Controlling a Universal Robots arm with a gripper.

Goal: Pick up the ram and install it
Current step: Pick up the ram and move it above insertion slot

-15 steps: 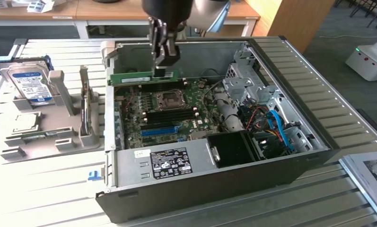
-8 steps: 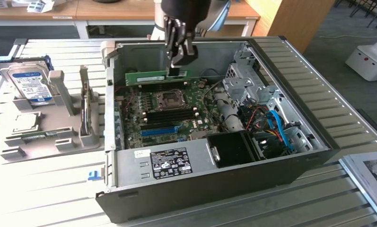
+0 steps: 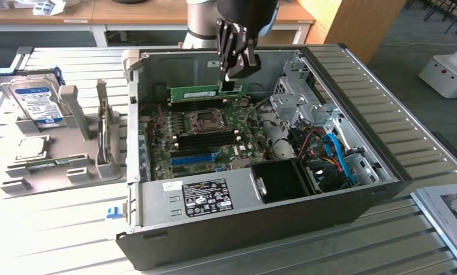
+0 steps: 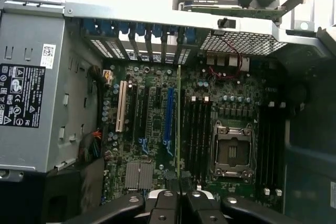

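Ram (image 3: pixel 201 90), long thin green stick

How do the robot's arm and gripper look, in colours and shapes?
The arm is a smooth silver-grey tube ending in a black wrist section. The gripper is black, built of slim linked bars with round silver pivot pins.

The tool (image 3: pixel 230 85) grips the ram (image 3: pixel 196 91) above the motherboard (image 3: pixel 184 148) inside the open computer case (image 3: pixel 236 235).
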